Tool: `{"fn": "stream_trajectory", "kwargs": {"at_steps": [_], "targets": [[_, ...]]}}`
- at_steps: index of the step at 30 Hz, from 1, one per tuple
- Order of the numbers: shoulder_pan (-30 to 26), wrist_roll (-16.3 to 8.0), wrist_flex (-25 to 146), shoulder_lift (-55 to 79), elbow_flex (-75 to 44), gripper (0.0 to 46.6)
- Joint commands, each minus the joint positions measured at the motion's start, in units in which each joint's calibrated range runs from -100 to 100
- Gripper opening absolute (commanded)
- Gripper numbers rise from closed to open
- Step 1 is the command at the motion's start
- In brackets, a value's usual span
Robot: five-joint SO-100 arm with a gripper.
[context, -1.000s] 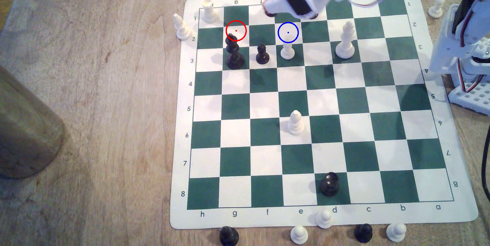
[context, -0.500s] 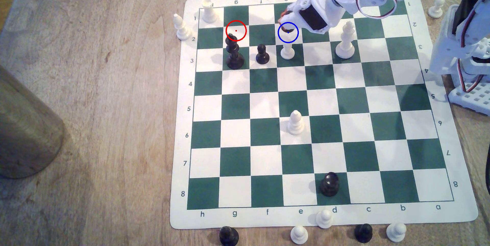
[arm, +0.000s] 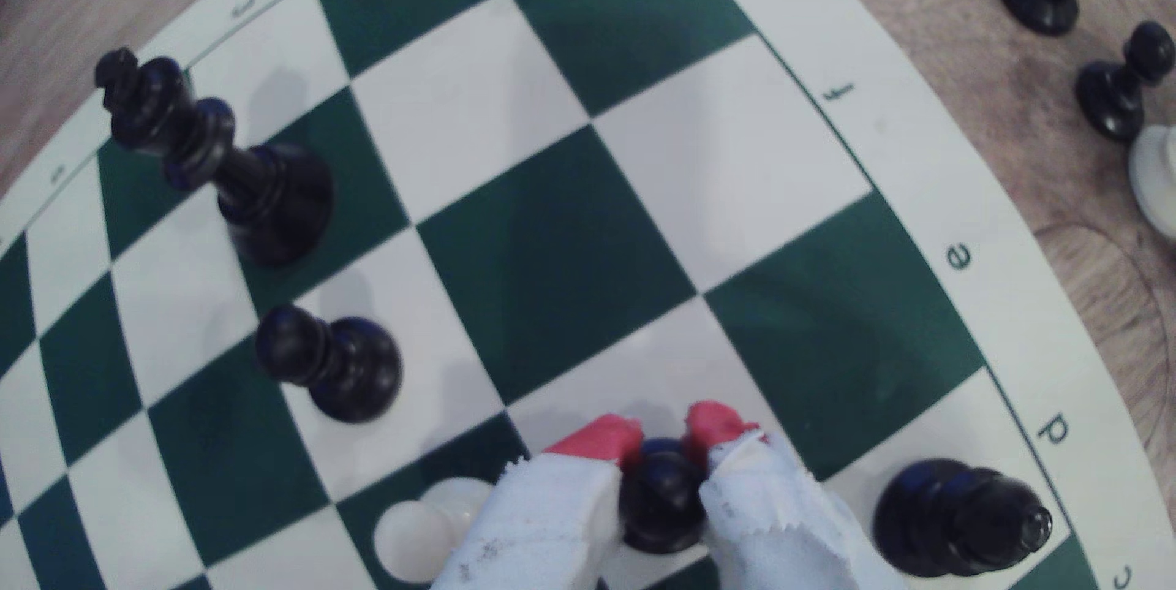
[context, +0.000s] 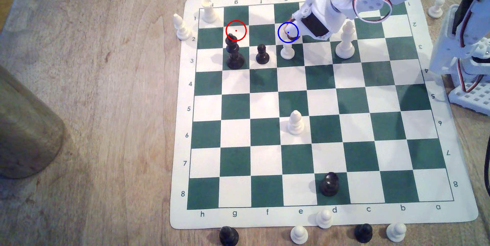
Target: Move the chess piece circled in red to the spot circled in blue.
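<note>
Exterior view: gripper (context: 289,31) down over the blue ring (context: 288,32), upper middle of frame; red ring (context: 236,30) vacant, so transport looks nearly done, release and retreat left.

Wrist view: jaws nearly closed, clamping the pawn (arm: 662,498) at lower centre; contact with board unclear.

Pale wooden tabletop (context: 92,102); blurred wooden cylinder (context: 23,132) at exterior view's left.

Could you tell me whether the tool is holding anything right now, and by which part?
Yes: the tool is shut on the black pawn, its red-tipped fingers pinching the head and neck.
</note>
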Motion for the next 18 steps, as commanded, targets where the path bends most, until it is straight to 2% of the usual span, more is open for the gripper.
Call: {"fn": "stream_trajectory", "kwargs": {"at_steps": [1, 18], "targets": [[0.35, 0.1, -1.28, -0.54, -2.92, 0.3], [0.27, 0.05, -4.72, 2.68, -4.19, 0.3]]}}
